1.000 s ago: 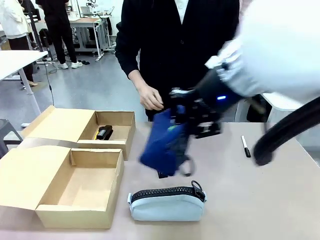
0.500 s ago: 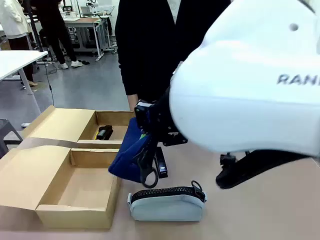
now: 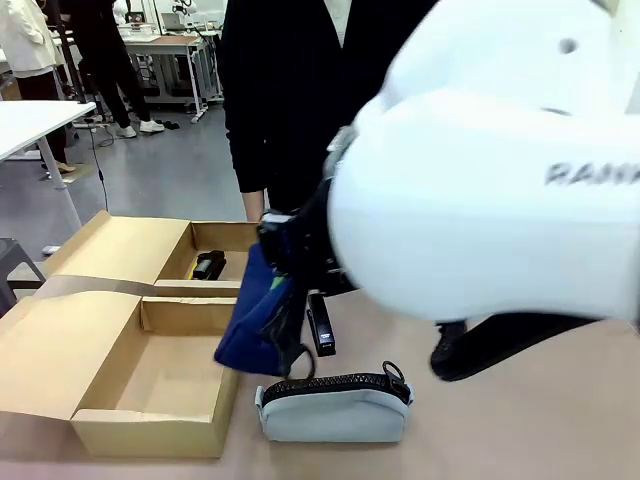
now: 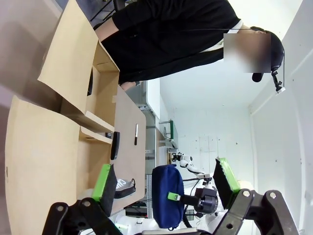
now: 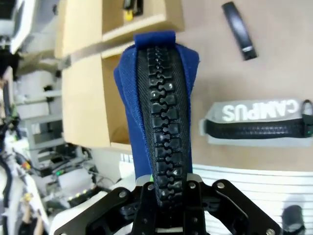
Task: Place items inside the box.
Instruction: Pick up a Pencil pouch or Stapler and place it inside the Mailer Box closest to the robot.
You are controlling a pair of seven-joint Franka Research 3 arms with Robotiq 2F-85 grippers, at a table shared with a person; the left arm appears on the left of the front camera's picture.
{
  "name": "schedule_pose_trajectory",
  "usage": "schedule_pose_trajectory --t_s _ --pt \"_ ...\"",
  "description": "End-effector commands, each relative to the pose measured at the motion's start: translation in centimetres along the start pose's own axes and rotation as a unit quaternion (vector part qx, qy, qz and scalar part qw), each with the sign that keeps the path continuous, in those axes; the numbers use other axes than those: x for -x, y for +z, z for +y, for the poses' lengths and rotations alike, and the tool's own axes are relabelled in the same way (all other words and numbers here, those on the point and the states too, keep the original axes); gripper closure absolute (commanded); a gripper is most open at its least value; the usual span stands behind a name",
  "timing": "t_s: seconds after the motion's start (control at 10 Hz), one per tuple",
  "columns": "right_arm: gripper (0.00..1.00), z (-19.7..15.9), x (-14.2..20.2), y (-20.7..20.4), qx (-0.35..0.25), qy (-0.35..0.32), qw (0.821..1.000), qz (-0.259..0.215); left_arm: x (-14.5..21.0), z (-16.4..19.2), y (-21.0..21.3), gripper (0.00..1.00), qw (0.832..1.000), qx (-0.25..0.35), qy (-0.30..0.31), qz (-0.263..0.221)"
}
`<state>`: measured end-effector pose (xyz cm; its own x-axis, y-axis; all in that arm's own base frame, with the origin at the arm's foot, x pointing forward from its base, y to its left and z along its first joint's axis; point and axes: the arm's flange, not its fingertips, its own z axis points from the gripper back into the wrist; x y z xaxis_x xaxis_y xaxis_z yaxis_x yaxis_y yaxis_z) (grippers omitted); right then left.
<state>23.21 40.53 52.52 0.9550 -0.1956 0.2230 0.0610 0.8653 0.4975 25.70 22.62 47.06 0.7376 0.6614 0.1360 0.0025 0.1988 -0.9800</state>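
My right gripper (image 3: 290, 250) is shut on the navy blue zip pouch (image 3: 262, 318), which hangs over the right wall of the near open cardboard box (image 3: 160, 400). In the right wrist view the navy pouch (image 5: 156, 112) stands zipper-up between the fingers, above the box edge (image 5: 83, 98). A pale grey-blue pouch (image 3: 335, 408), lettered "CAMPUS" (image 5: 259, 111), lies on the table in front. A black stapler (image 3: 320, 325) lies behind it. A yellow-and-black utility knife (image 3: 208, 265) rests in the far box compartment (image 3: 235, 240). My left gripper (image 4: 164, 181) is open and holds nothing.
A person in black (image 3: 290, 100) stands at the far side of the table. My right arm's big white body (image 3: 500, 180) blocks the right half of the front view. A marker (image 4: 135, 134) lies on the table beyond the stapler (image 4: 115, 145).
My right arm has swung left with the navy pouch, from the table's middle to the near box's right wall. The person's hand has drawn back.
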Motion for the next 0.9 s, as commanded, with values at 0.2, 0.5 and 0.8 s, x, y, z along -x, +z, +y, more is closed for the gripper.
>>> schedule_pose_trajectory --t_s 0.2,0.5,0.8 --pt "0.93 10.5 -0.8 -6.8 0.051 0.060 0.996 -0.028 0.2 0.0 0.0 0.00 1.000 0.011 -0.009 -0.003" --pt "0.93 16.6 0.8 -12.8 0.098 0.066 0.992 -0.039 0.2 0.0 0.0 0.00 1.000 0.011 -0.009 -0.003" --pt "0.93 18.2 1.3 -17.7 0.122 0.066 0.990 -0.004 0.2 0.0 0.0 0.00 1.000 0.011 -0.009 -0.003"
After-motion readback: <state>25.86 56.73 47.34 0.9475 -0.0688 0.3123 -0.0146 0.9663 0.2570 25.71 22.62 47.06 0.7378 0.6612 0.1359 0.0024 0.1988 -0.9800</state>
